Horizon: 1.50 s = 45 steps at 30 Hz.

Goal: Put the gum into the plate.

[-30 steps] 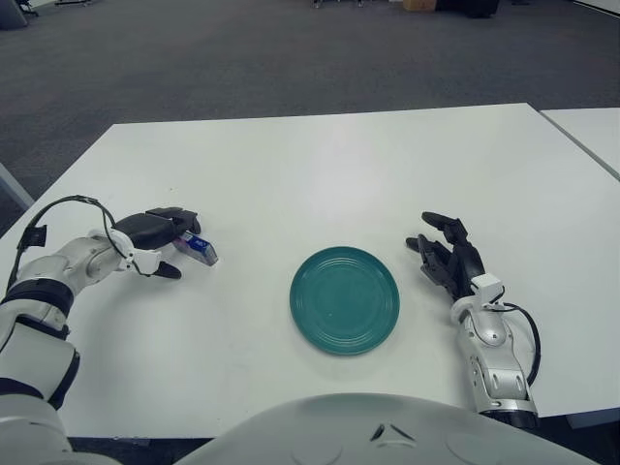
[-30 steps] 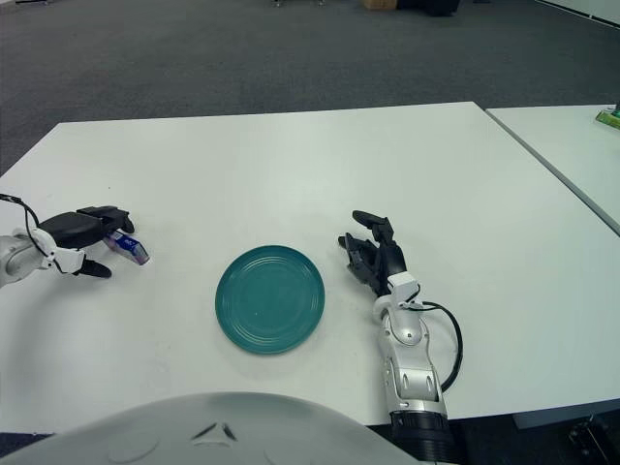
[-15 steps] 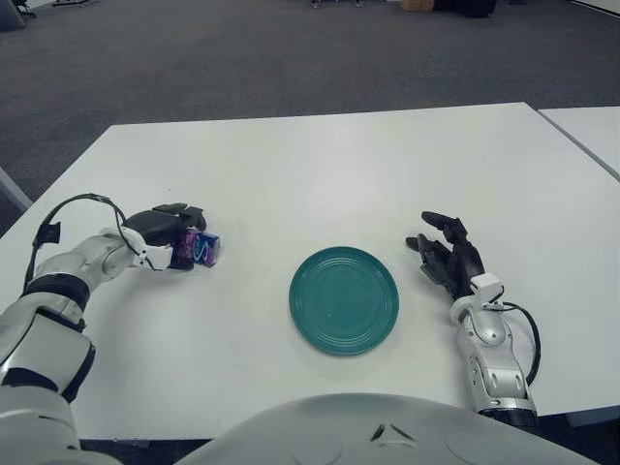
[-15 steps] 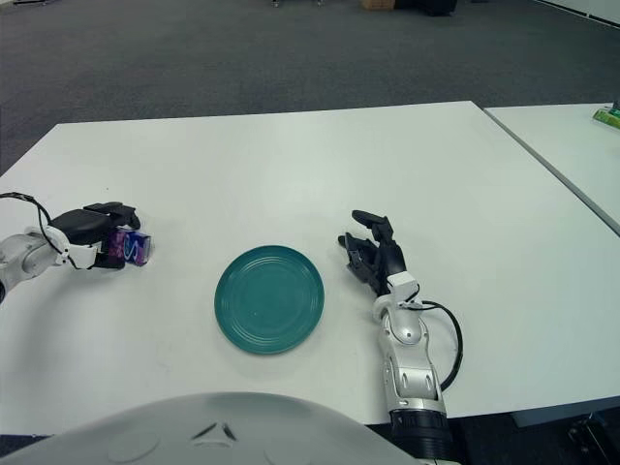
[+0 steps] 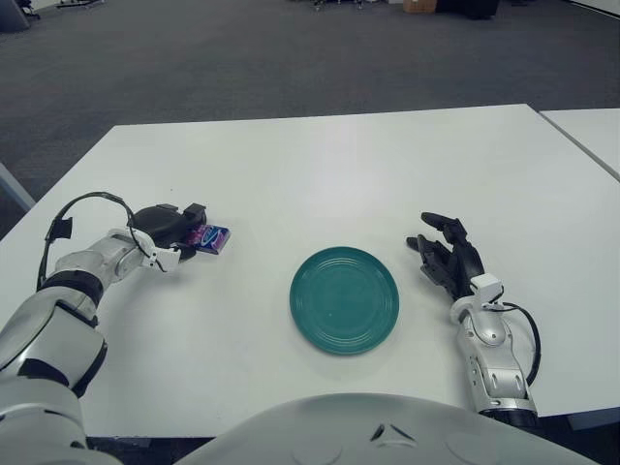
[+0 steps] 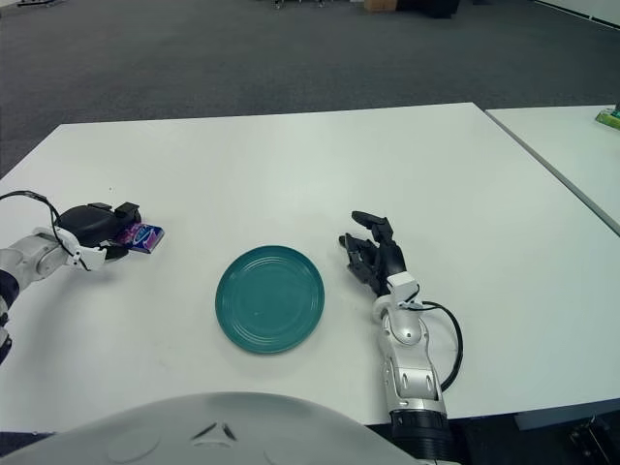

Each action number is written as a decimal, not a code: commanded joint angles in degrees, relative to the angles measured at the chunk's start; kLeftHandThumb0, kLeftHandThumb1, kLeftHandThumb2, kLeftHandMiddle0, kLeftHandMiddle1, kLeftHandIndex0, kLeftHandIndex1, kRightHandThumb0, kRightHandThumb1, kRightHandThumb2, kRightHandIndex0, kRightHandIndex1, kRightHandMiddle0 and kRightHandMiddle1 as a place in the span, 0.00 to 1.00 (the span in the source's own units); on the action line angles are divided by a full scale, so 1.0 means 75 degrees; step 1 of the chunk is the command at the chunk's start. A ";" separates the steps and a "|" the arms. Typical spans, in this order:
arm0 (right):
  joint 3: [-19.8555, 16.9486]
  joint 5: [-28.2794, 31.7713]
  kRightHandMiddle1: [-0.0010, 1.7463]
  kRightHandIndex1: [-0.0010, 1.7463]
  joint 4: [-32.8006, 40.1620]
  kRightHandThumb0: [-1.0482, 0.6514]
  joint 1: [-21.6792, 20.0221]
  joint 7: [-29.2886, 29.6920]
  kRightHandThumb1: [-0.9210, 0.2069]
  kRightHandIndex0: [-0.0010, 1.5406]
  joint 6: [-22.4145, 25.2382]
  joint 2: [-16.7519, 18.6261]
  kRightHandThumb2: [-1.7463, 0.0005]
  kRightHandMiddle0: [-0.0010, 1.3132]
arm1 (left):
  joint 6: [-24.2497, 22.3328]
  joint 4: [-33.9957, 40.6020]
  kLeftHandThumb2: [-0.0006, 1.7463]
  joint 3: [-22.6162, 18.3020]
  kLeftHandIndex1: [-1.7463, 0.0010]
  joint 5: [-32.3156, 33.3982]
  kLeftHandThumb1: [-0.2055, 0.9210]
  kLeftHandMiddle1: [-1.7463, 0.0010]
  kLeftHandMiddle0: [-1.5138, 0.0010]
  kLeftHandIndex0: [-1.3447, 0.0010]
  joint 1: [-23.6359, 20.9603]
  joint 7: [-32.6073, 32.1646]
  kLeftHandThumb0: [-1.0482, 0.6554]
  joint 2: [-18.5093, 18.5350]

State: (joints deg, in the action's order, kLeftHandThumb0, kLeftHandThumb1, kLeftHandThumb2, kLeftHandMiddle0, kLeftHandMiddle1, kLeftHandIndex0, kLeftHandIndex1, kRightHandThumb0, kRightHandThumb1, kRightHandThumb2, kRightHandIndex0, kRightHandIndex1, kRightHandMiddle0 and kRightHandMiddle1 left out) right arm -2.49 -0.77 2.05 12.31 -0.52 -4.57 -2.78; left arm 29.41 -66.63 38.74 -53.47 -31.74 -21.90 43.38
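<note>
Broad white surface, bare but for a few things. Teal plate near the front middle, nothing in it yet. Right hand just right of the plate, fingers loosely spread, holding nothing. Left hand far out on the left side, well apart from the plate, fingers curled around one end of the gum, a small purple and blue pack sticking out toward the plate, seemingly still on the surface.

Risks from here, as a judgement: only a shallow pinch on one end of the pack, so likely to pivot or slip out during the long sideways carry. Small, light, slick-looking wrapper, so liable to skid across the shallow plate or over its rim if released from height or while moving. A low carry could also clip the plate's near rim and shove it.

Against half a second ago: pack then upright on the surface beside the fingers, now tipped flatter in the grasp; left hand moved slightly toward the plate; plate and right hand unchanged.
</note>
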 commanded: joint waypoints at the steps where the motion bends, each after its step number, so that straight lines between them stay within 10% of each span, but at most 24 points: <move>1: -0.0033 0.0022 0.53 0.33 -0.0218 0.30 0.0115 0.0004 0.00 0.37 0.0215 -0.0004 0.67 0.09 | -0.0100 -0.0122 0.71 0.0355 0.18 -0.0391 0.43 0.06 0.53 0.55 0.0443 -0.0610 0.60 -0.0180; 14: -0.0001 -0.0010 0.53 0.33 -0.0222 0.31 0.0057 0.0029 0.00 0.37 0.0242 0.0015 0.68 0.10 | 0.0006 0.0605 0.84 -0.0097 0.18 0.0166 0.27 0.00 0.49 0.46 0.0849 -0.1067 0.61 -0.0015; 31: 0.0010 -0.0055 0.53 0.32 -0.0297 0.30 -0.0018 0.0048 0.00 0.36 0.0227 -0.0018 0.68 0.10 | 0.0305 0.1384 0.86 -0.0604 0.00 0.0752 0.29 0.08 0.47 0.58 0.1185 -0.0482 0.61 0.0098; 45: -0.0018 0.0020 0.53 0.33 -0.0316 0.31 -0.0028 0.0004 0.00 0.37 0.0230 -0.0017 0.68 0.11 | 0.0764 0.4436 0.79 -0.2572 0.00 0.2629 0.39 0.07 0.52 0.67 0.2440 0.0797 0.61 0.0432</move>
State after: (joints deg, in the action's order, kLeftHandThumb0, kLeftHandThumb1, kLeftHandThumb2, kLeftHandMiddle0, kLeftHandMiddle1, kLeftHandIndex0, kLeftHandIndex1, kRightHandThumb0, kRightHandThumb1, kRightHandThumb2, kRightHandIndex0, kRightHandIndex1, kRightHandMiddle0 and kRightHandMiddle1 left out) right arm -2.56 -0.84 1.21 11.48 -0.24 -4.93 -2.84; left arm 34.59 -36.10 22.71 -35.93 -13.92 -16.87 44.94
